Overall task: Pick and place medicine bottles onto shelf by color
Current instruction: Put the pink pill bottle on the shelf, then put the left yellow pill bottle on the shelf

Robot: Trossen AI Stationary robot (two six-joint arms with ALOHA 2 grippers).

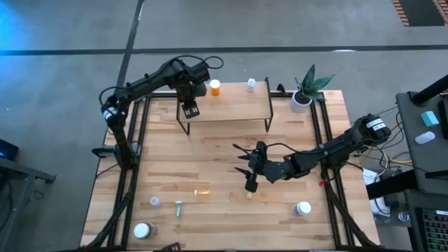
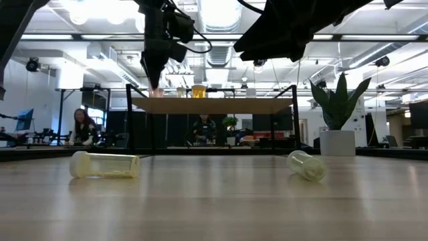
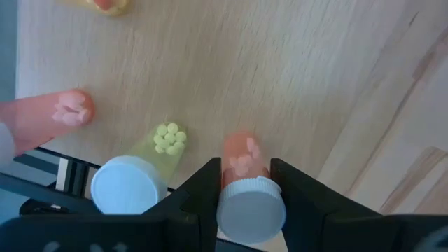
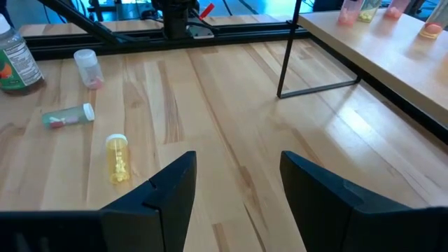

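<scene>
The shelf (image 1: 231, 105) stands at the table's far side. My left gripper (image 1: 190, 108) is over its left end, pointing down and shut on a red bottle (image 3: 241, 157) with a white cap. Beside that bottle a yellow bottle (image 3: 150, 164) and another red one (image 3: 49, 115) stand on the board; an orange bottle (image 1: 215, 87) and a clear one (image 1: 251, 85) stand along its far edge. My right gripper (image 1: 245, 168) hangs open above the table's middle, nothing between its fingers. A yellow bottle (image 4: 117, 157) lies on its side before it. My left gripper pinches the red bottle between its two fingers (image 3: 206, 185), on opposite sides of the body just under the white cap (image 3: 250, 210). The fingers come from above, pointing down. The bottle is upright over the shelf board; whether its bottom rests on the board I cannot tell.
Several more bottles lie or stand near the table's front edge, among them a green one (image 4: 66, 115), a clear one (image 4: 87, 66) and a white-capped one (image 1: 302, 208). A potted plant (image 1: 304, 91) stands at the far right corner. Bare tabletop lies between shelf and front bottles.
</scene>
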